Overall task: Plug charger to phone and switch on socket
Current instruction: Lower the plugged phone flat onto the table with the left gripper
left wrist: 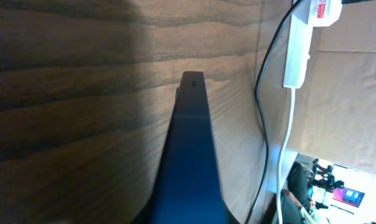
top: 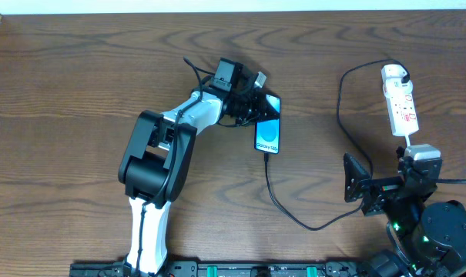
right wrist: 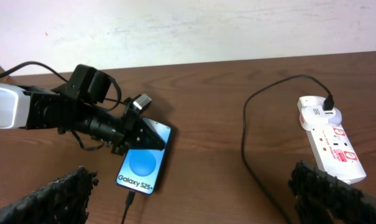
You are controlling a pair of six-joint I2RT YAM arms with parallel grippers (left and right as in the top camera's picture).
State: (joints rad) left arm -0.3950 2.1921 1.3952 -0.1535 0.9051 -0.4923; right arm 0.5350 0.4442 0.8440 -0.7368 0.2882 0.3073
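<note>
The phone (top: 269,135) lies near the table's middle with its blue screen lit; it also shows in the right wrist view (right wrist: 141,167). My left gripper (top: 254,108) is shut on its far end, as the right wrist view (right wrist: 137,134) shows. In the left wrist view the phone (left wrist: 191,143) runs edge-on away from the jaws. The charger's black cable (top: 294,219) runs from the phone's near edge round to its adapter (top: 399,75) in the white socket (top: 403,104). The plug tip (right wrist: 130,198) sits at the phone's edge; I cannot tell if it is seated. My right gripper (top: 362,191) is open, empty and apart from these, near the front right.
The socket's thick white cord (left wrist: 288,137) runs toward the table's front edge, beside the black cable (left wrist: 265,93). A pale wall (right wrist: 188,25) stands behind the table's far edge. The socket (right wrist: 329,140) has red markings.
</note>
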